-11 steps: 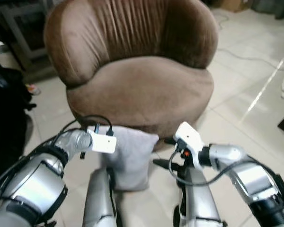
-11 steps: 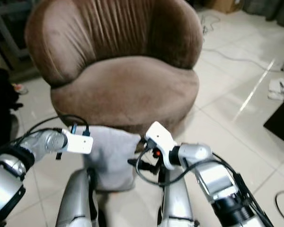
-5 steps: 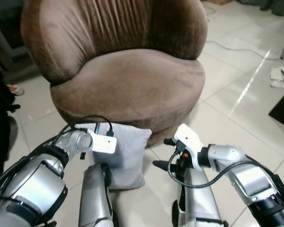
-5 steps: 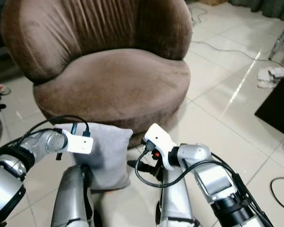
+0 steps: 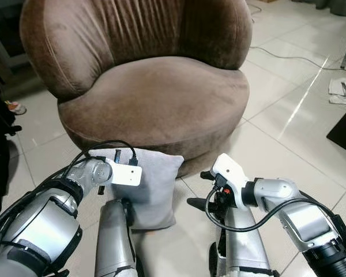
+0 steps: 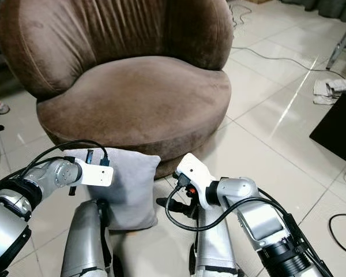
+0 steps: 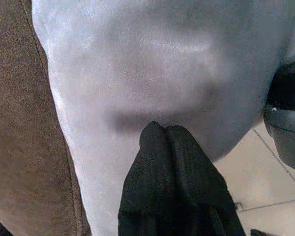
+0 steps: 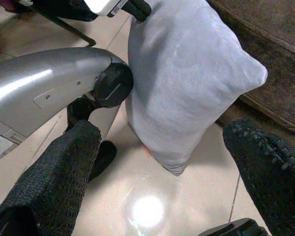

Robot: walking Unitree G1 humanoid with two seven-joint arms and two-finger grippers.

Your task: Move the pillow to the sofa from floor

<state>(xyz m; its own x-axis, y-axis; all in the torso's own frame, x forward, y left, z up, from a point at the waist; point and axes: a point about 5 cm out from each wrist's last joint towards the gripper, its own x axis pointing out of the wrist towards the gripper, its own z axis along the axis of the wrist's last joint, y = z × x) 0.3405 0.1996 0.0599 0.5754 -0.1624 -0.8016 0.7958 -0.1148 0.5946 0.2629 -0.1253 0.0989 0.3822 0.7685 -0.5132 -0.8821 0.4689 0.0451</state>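
You have one grey pillow (image 5: 151,186) standing on the tiled floor (image 5: 288,133), lower centre of the head views, leaning against the base of the one brown sofa (image 5: 155,98) that fills the upper half. Your left gripper (image 7: 160,130) has its two fingers pressed together, tips touching the pillow's face. Your right gripper (image 5: 200,187), lower right of centre, sits just beside the pillow with its two fingers (image 8: 54,172) spread wide apart, holding nothing.
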